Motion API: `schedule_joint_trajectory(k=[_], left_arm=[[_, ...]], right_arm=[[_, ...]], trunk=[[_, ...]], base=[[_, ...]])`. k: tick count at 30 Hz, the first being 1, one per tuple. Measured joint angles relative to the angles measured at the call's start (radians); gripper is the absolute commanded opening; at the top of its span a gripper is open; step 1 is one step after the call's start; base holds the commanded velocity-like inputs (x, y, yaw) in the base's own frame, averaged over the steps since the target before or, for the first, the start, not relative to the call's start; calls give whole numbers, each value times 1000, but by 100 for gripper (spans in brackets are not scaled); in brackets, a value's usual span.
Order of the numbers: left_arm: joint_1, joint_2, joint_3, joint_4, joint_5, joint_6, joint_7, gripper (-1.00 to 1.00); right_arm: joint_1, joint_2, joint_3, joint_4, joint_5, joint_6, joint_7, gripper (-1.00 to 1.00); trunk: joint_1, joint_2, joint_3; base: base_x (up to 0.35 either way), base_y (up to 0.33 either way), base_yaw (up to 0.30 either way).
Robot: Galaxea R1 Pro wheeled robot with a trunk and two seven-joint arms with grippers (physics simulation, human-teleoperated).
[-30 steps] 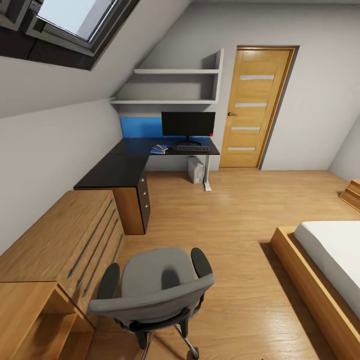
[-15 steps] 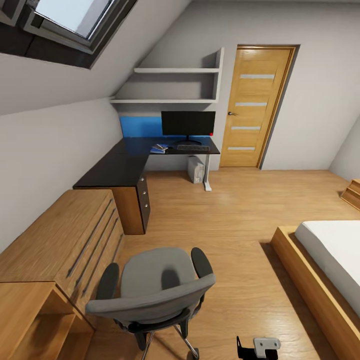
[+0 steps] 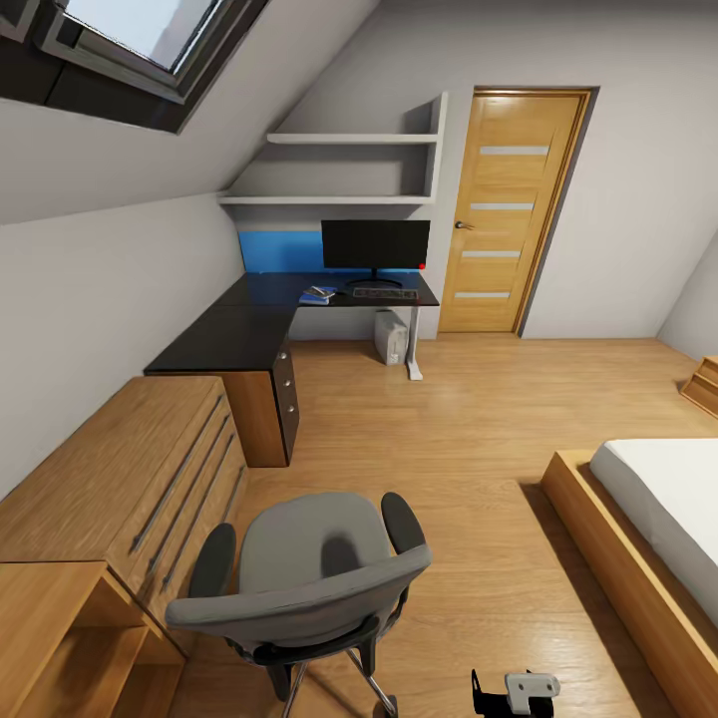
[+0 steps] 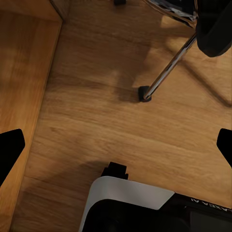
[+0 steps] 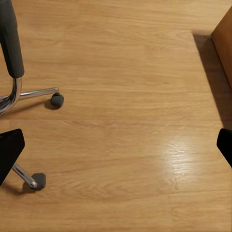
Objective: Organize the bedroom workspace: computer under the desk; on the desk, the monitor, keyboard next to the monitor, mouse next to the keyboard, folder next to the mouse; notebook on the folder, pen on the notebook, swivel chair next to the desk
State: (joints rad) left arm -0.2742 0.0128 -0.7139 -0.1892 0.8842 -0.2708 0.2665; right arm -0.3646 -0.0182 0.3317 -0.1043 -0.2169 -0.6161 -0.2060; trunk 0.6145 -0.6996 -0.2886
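Near the dresser (image 3: 120, 479), swivel chair (image 3: 309, 578), both grippers' fingers seemingly spread, empty

Head camera looks down the room; both wrist cameras face the floor (image 5: 135, 121), sharing the swivel chair (image 3: 309, 583).

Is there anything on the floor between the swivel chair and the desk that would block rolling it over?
Nothing visible does. The wooden floor between the swivel chair and the desk is bare; the dresser runs along the left wall and the bed sits off to the right.
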Motion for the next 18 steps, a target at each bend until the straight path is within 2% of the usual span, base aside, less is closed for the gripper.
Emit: schedule_joint_trajectory(k=[18], left_arm=[[0, -4, -8, -1, -2, 10, -1, 100]], right_arm=[[0, 0, 0, 2, 1, 0, 0, 100]], trunk=[[69, -126, -57]], base=[[0, 0, 0]])
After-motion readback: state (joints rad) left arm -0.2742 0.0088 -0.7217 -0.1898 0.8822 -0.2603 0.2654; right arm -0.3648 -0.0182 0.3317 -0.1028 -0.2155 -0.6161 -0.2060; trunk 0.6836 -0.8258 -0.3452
